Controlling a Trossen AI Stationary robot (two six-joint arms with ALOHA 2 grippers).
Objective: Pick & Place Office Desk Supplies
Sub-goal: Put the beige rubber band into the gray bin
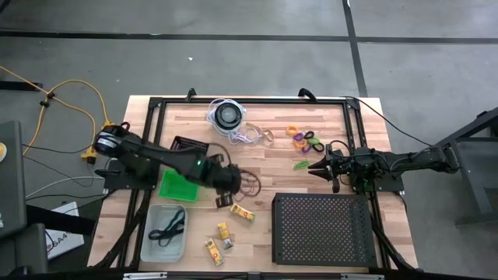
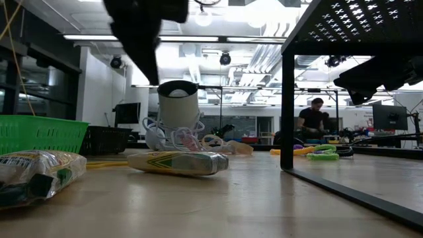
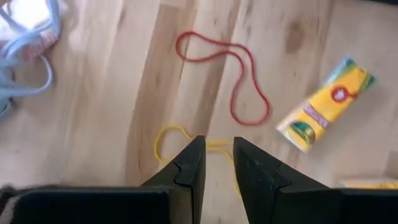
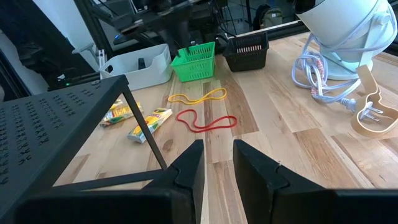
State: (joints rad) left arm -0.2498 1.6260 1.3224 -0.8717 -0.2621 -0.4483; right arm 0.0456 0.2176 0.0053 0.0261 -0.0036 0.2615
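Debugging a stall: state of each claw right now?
Left claw: narrow gap, over the yellow rubber band, holding nothing.
Right claw: narrow gap, empty.

1. High view looks straight down on the whole table point(image 1: 257, 128).
2. Low view sits at tabletop level, facing the room.
3. The wrist views look down close (left) and out across the table (right), sharing the red rubber band point(image 3: 231, 74) point(image 4: 205, 121).

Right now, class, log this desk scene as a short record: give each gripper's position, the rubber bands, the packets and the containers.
left gripper: above the yellow rubber band, slightly parted, holding nothing
right gripper: waits by the black perforated tray, slightly parted
red rubber band: loose on the wood
yellow packets: scattered on the table
green basket: beside the left arm
clear bin: holds dark bands
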